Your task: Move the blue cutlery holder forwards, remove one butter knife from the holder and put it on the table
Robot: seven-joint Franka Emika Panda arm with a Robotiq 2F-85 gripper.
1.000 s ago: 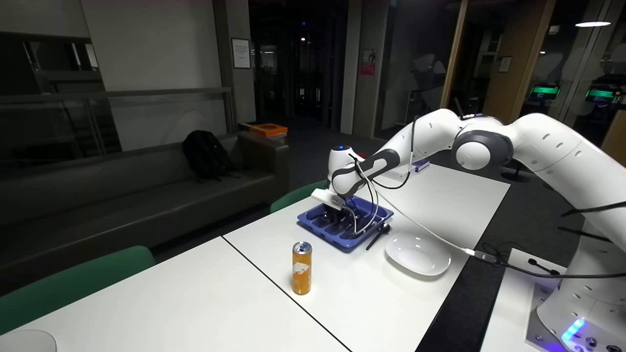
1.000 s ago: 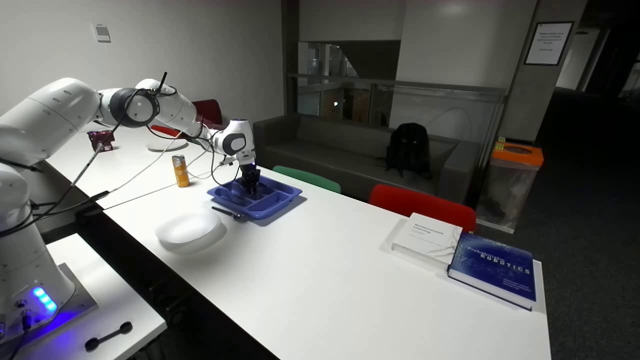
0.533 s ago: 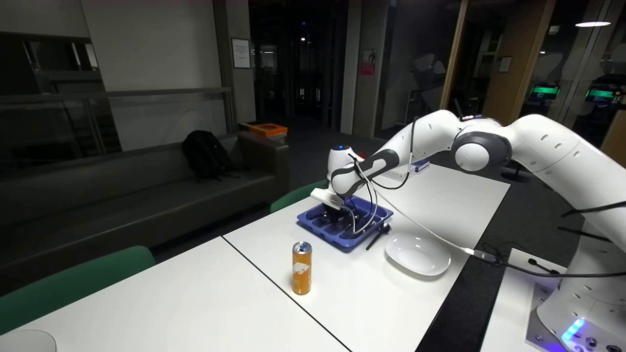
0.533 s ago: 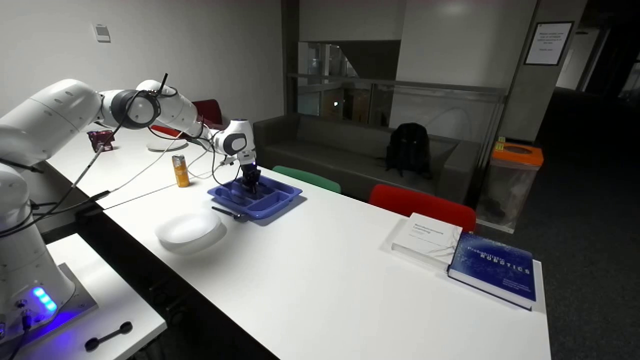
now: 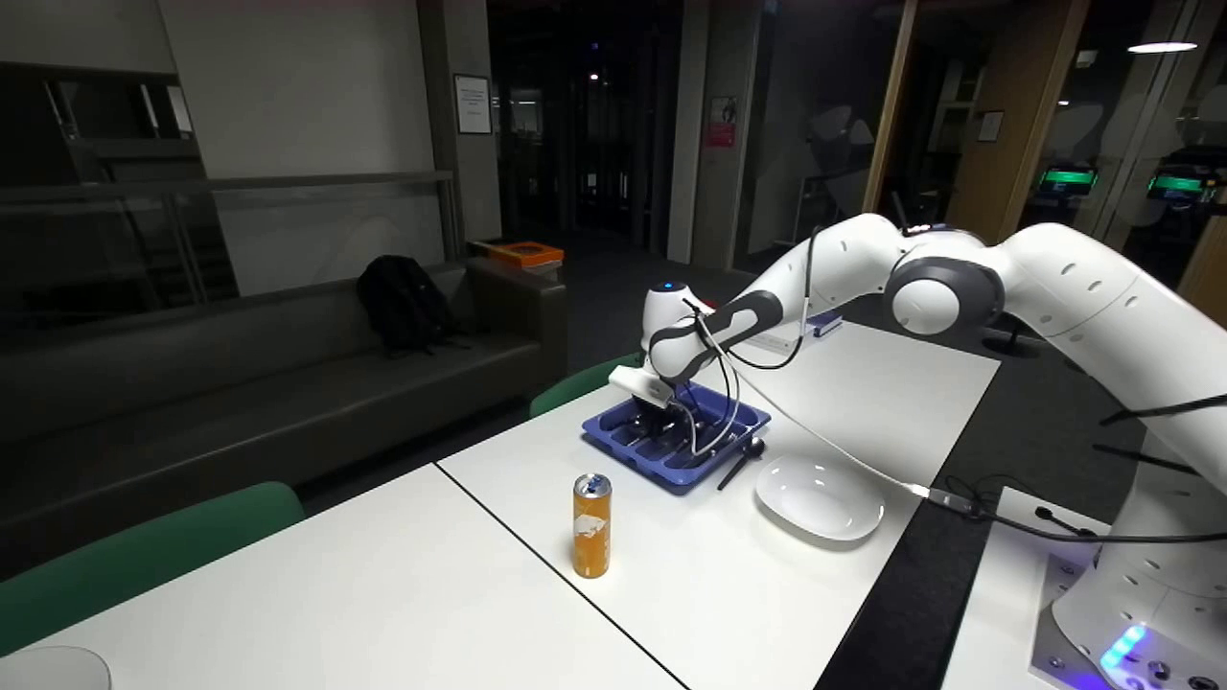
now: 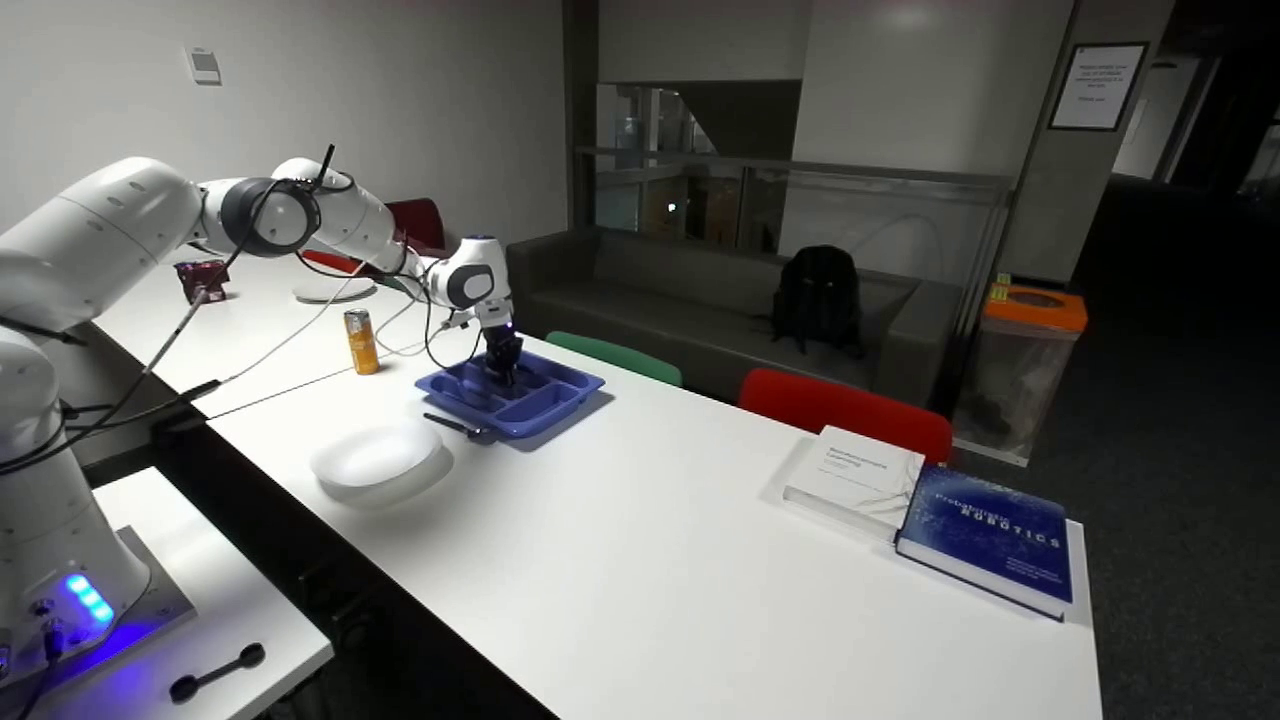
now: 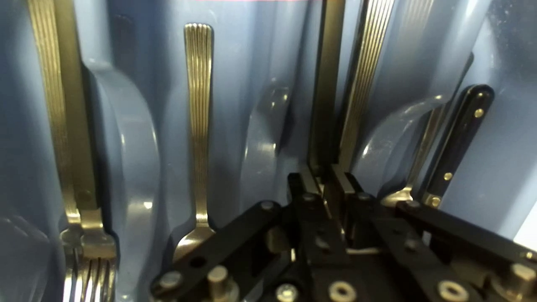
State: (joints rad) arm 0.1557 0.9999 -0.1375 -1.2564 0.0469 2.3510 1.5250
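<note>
Holder [image 6: 535,403] sat on table [image 6: 680,530]; gripper [image 7: 322,182] was down in it, pinching a dark-handled utensil [image 7: 326,88] at one handle end.

1. The gripper [image 7: 323,184] is black, with paler flat strips [image 7: 309,181] at the jaws' tips.
2. Black bars [image 7: 222,239] spread on both sides behind the jaws, dotted with round silver screws [image 7: 287,292].
3. Above the jaws sits a flat white block [image 5: 640,385]; higher, a small blue light [image 5: 668,287] tops the white wrist [image 5: 662,318].
4. Farther from the jaws, the arm [image 5: 1083,287] is white and rounded, with dark grey bands [image 5: 987,280].
5. A black cable [image 5: 806,316] loops above the jaws, a white cable [image 5: 739,402] beside them.
6. Farthest from the jaws, the white base [image 5: 1145,585] carries a blue light bar [image 5: 1123,648].
</note>
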